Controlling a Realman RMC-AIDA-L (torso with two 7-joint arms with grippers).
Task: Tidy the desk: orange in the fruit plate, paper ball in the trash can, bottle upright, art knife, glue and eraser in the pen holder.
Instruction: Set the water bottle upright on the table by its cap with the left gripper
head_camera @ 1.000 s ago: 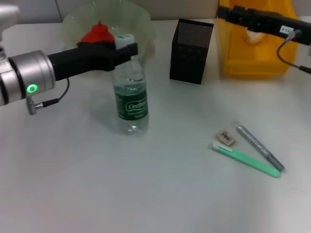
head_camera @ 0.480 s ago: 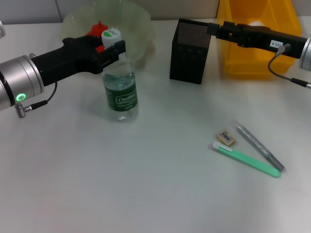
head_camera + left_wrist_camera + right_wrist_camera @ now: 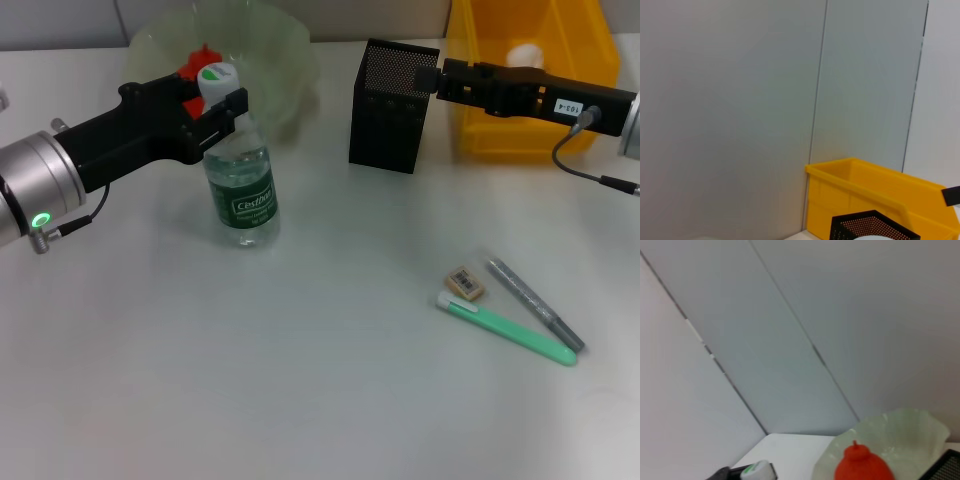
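Now we are on the bottle step: the left gripper [image 3: 232, 102], upper left of the head view, has its fingers pinching the neck of the bottle [image 3: 241, 190], which stands upright on the bench [image 3: 300, 400] just before the fruit plate [image 3: 285, 45] holding the orange [image 3: 197, 62]. Next we judge a clean release is needed. The right gripper [image 3: 432, 80] hovers at the upper right by the pen holder [image 3: 392, 105] and trash can [image 3: 520, 130]; we cannot tell its fingers' state.

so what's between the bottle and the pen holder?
Bare desk only, per the head view. The bottle stands upright at the left hand; nothing lies on the stretch toward the pen holder.
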